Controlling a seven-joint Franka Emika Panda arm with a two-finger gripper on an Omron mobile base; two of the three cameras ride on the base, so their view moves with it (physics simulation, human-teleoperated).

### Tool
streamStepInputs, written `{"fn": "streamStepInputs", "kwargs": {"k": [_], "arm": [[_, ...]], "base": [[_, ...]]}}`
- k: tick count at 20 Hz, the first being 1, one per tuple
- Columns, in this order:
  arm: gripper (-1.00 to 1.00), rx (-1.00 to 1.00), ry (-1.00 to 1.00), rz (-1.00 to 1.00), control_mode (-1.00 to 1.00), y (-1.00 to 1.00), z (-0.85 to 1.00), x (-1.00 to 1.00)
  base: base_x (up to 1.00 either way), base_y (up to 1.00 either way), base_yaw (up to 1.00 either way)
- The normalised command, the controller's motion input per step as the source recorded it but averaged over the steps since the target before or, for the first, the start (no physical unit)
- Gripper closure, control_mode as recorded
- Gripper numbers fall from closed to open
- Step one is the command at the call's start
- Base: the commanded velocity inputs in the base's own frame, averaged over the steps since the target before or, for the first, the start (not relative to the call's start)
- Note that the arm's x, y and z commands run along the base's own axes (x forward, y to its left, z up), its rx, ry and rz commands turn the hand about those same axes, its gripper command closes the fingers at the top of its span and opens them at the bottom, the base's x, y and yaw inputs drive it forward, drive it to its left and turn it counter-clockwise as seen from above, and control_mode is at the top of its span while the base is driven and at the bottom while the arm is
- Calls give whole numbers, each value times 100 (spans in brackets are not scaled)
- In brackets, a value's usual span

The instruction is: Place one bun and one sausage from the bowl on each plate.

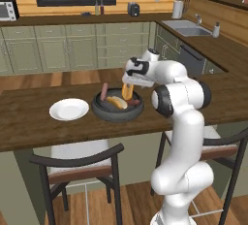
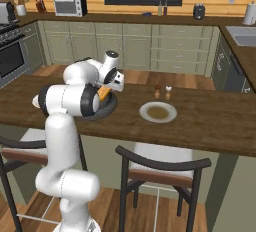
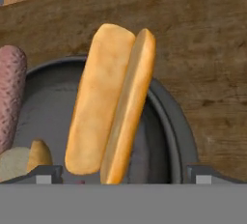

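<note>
The dark bowl sits on the wooden counter. One bun stands tilted against its far rim, and my gripper hangs right over it. In the hand view this bun lies between my fingertips, which stand wide apart and clear of it, so the gripper is open. A second bun lies inside the bowl. One sausage leans on the left rim and another sausage lies at the right. A white plate is left of the bowl. The other plate is on its right.
Two small shakers stand behind the right plate. Dark-framed chairs are tucked under the counter's near edge. My own arm hides most of the bowl in the right base view.
</note>
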Motion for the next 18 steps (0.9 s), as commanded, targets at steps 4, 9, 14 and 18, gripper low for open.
{"fn": "streamStepInputs", "kwargs": {"k": [4, 9, 14, 18], "arm": [[-100, 14, 0, 0, -100, 11, -19, 21], [-100, 8, 0, 0, -100, 24, -18, 20], [-100, 5, 0, 0, -100, 22, -19, 32], [-100, 1, 0, -1, -100, 23, -20, 23]], "base": [[0, 0, 0], [0, 0, 0], [0, 0, 0], [0, 0, 0]]}}
